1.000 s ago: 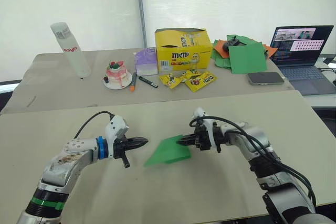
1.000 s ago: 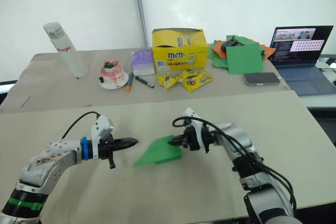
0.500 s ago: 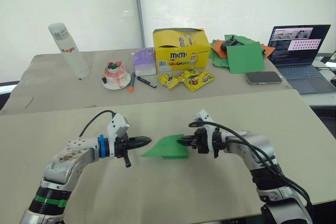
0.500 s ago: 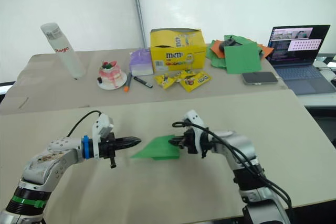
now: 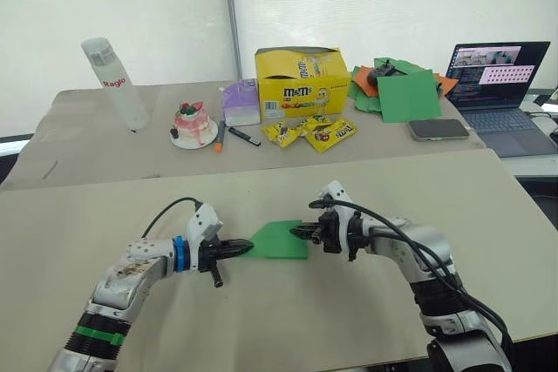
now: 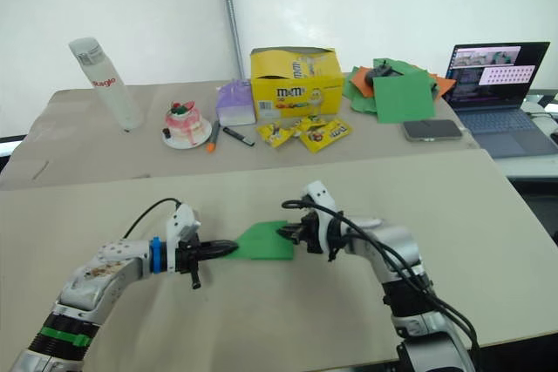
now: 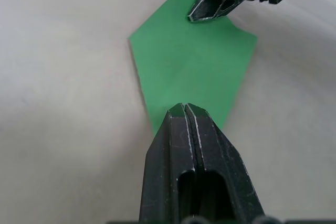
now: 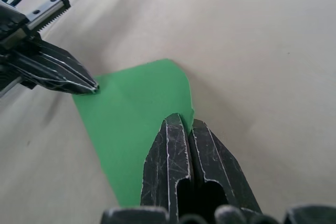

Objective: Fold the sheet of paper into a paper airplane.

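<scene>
The sheet of paper (image 5: 281, 240) is bright green, folded to a wedge with its point toward my left, and lies low over the near table. My right gripper (image 5: 296, 232) is shut on its right edge, which the right wrist view shows pinched between the fingertips (image 8: 184, 120). My left gripper (image 5: 244, 248) is shut, and its tip touches the paper's pointed end (image 7: 185, 107). The paper (image 7: 191, 72) spans the gap between the two grippers.
On the far table stand a yellow M&M's box (image 5: 303, 80), candy packets (image 5: 318, 132), a white bottle (image 5: 116, 83), a small cake (image 5: 193, 124), a pile of green and orange papers (image 5: 403, 89), a phone (image 5: 440, 129) and a laptop (image 5: 501, 84).
My left gripper, shut throughout, has moved right until its tip meets the paper's point. The paper has dropped from a tilt to nearly flat in the right gripper.
</scene>
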You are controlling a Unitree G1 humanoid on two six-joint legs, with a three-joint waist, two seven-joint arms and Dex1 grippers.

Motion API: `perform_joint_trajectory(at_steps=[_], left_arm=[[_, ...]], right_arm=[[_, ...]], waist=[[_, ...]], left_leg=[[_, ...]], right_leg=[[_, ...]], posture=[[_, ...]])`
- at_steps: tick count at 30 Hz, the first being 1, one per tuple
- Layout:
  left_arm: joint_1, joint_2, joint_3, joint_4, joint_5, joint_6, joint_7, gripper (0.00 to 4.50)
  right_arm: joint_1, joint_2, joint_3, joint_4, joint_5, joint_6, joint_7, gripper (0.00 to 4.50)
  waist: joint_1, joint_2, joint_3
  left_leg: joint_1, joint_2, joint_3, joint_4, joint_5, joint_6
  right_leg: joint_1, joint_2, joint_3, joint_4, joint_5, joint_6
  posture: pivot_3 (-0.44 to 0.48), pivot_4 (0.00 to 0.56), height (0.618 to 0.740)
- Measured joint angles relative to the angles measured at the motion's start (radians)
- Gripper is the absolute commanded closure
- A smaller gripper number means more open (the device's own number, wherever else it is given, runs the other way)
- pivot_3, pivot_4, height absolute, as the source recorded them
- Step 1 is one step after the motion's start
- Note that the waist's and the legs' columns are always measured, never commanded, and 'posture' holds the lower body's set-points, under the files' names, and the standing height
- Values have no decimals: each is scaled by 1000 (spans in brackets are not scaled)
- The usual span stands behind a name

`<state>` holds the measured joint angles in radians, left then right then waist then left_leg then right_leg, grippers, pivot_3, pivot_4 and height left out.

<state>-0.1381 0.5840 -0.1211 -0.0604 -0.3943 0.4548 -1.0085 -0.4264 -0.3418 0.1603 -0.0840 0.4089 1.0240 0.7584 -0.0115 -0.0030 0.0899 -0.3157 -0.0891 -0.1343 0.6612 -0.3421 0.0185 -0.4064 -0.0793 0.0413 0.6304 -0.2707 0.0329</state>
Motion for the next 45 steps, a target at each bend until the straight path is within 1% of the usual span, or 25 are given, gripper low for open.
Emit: perform_joint_trajectory(at_steps=[7, 12, 15, 18, 24, 33, 36, 39, 45], left_arm=[[-3, -11, -30, 12, 18, -45, -11, 4500], [5, -12, -36, 16, 20, -67, -12, 4500], [8, -17, -35, 25, 20, -82, -12, 4500], [9, -21, -33, 37, 20, -99, -15, 4500], [10, -32, -35, 58, 31, -132, -13, 4500], [13, -40, -34, 48, 33, -131, -5, 4500], [14, -40, -34, 44, 36, -130, -3, 4500], [15, -40, -34, 40, 38, -129, -1, 4500], [15, -40, -34, 39, 38, -128, 0, 4500]], right_arm=[[-1, -16, 21, 1, -1, -19, 6, 4478], [-1, -46, 50, 2, -6, -87, 44, 4478], [0, -75, 71, 7, -14, -123, 72, 3644], [1, -105, 74, 12, -13, -148, 105, 2617], [-2, -112, 69, 18, 6, -150, 144, 2617], [-47, -101, 65, 98, 6, -169, 158, 2617], [-67, -104, 65, 110, 6, -180, 175, 3426], [-68, -112, 66, 110, 6, -195, 200, 4482], [-40, -127, 66, 70, 5, -230, 235, 4482]], waist=[[0, 0, 0], [0, 0, 0], [0, 0, 0], [0, 0, 0], [4, 0, 0], [9, 0, 0], [9, 1, 0], [9, 0, 0], [9, 0, 0]], left_leg=[[1, 0, 0, 0, 0, 0], [1, 0, 0, 0, 0, 0], [2, 0, 0, 0, 0, 0], [2, 0, 0, 0, 0, 0], [3, 0, 0, 0, 0, 0], [3, 0, 0, 0, 0, 0], [3, 0, 0, 0, 0, 0], [3, 0, 0, 0, 0, 1], [3, 0, 0, 0, 0, 0]], right_leg=[[0, 0, 0, 0, 0, 0], [1, 0, 0, 0, 0, 0], [2, -1, 0, 0, 0, 0], [2, -1, 0, -1, 0, 0], [3, -1, 1, -1, 0, 0], [3, -1, 1, 0, 0, 0], [3, -1, 1, 0, 0, 0], [3, -1, 1, -1, 0, 0], [3, -2, 1, -1, 0, 0]], posture=[[0, 150, 740], [0, 150, 740], [0, 150, 740], [0, 150, 740], [0, 150, 740], [0, 150, 740], [0, 150, 740], [0, 150, 740], [0, 150, 740]])
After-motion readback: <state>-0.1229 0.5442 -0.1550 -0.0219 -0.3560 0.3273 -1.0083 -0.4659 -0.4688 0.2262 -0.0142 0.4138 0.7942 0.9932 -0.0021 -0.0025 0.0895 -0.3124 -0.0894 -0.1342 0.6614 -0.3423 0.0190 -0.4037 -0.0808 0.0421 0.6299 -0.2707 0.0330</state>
